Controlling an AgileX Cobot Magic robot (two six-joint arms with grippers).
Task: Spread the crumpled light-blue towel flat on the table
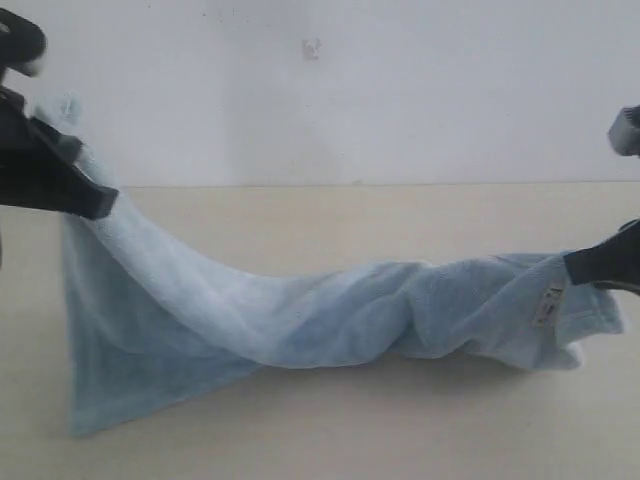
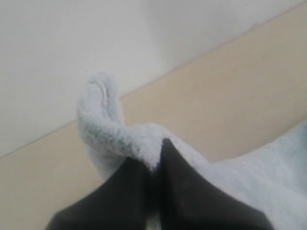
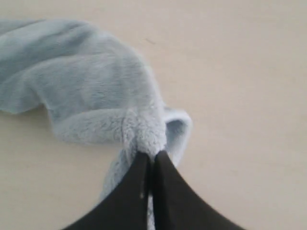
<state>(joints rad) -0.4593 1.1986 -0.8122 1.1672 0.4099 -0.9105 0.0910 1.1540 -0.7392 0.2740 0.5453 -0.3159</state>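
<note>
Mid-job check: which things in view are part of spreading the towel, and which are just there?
Part of the job:
light-blue towel, both ends lifted
left gripper, pinching it
right gripper, pinching the tag end
beige table

Just there:
white wall
small scuff mark on the wall

**Soft, flat light; all 3 views hazy**

Exterior view: even, diffuse brightness and low contrast, with a milky veil over the whole frame. Wall [image 1: 400, 90] is washed to near white. Towel [image 1: 300, 320] throws only a faint, soft-edged shadow on the table [image 1: 400, 430] along its lower edge. Left gripper [image 1: 98, 203], at the frame edge, is smeared with a soft outline. Right gripper [image 1: 572, 268] is dark and shows little detail.

2 wrist views: fingers [image 2: 192, 191] [image 3: 177, 201] read as flat black and are out of focus close to the lens. Towel pile is sharpest in the right wrist view. The left wrist view is softer, its wall bleached.
</note>
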